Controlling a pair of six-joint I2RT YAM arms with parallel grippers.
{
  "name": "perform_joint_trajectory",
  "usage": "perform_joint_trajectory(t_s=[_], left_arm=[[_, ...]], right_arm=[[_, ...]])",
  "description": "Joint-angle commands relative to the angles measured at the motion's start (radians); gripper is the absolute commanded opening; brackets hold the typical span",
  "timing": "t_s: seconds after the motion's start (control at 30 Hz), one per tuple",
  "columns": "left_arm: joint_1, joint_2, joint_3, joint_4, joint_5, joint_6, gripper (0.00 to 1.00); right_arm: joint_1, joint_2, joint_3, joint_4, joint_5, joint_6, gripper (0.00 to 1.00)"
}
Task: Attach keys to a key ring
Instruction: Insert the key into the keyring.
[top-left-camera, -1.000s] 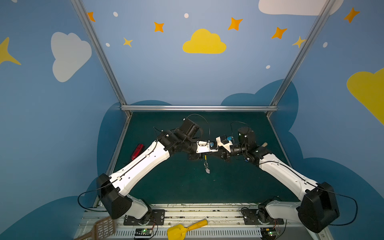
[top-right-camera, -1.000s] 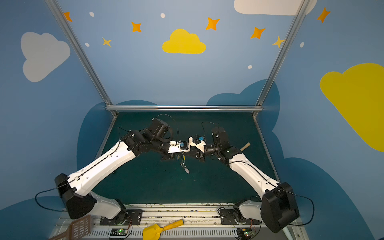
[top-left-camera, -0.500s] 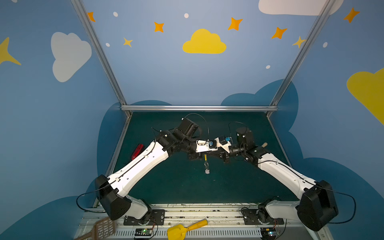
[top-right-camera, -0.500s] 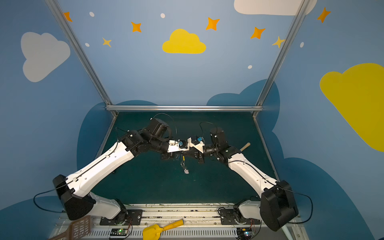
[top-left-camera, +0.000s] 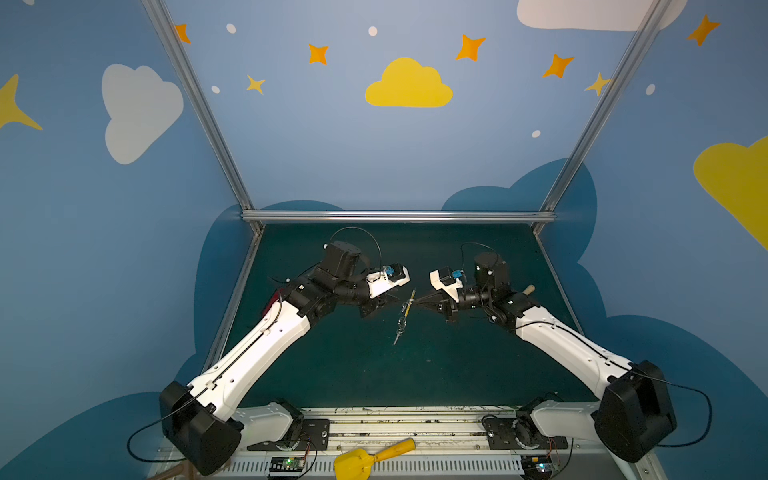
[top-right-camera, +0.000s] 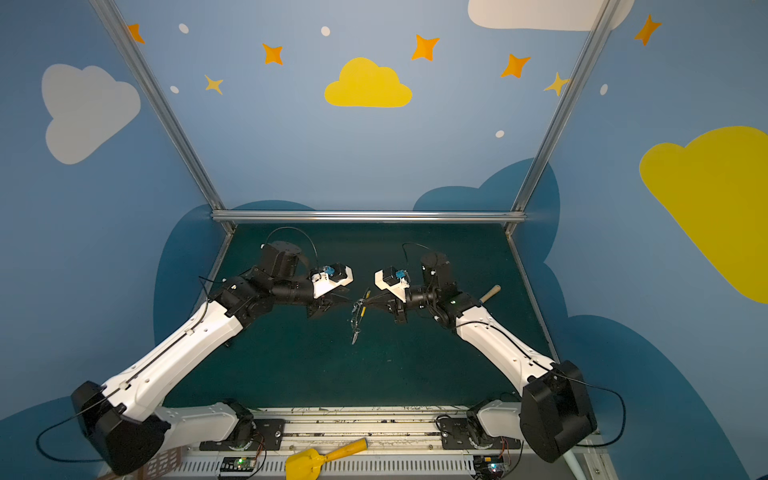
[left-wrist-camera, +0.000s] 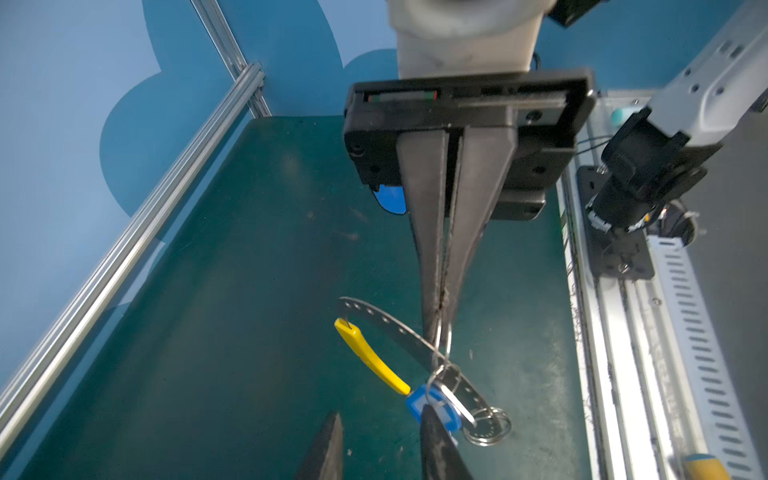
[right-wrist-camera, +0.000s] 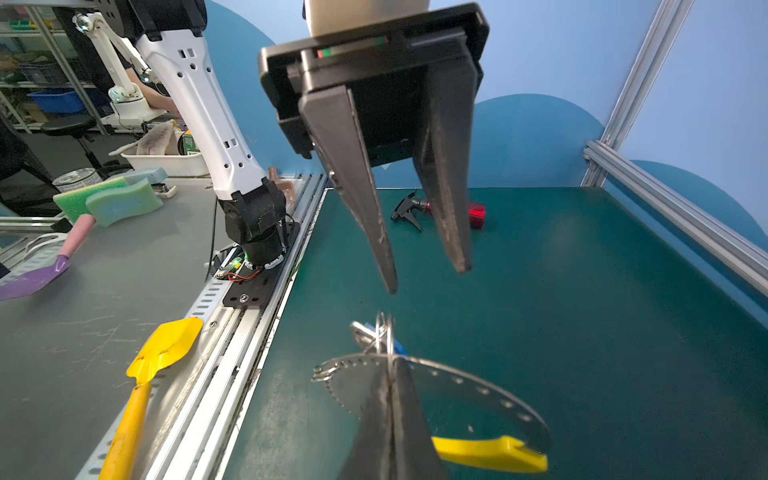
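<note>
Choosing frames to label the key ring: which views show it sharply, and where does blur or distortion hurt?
Left wrist view: the key ring is fairly sharp, its holes readable. Right wrist view: ring and yellow sleeve sit close to the lens, soft and out of focus. Both top views: evenly lit, but the ring is tiny, edge-on, pale against the mat.

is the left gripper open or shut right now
Open. In the right wrist view the left gripper has its fingers apart with nothing between them; the shut right gripper holds the key ring.
</note>
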Motion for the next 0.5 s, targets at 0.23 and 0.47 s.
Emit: perform_joint_trajectory(t_s=[0.23,0.47], left_arm=[[0.003,-0.026,-0.089,0.2,0.158,-0.134,0.37],[0.0,-0.001,-0.075,0.204,0.18,-0.122,0.28]], right_arm=[[0.005,0.009,0.033,0.052,-0.034,0.018,0.0],[0.007,0.014,0.03,0.066,-0.049,0.024,0.0]])
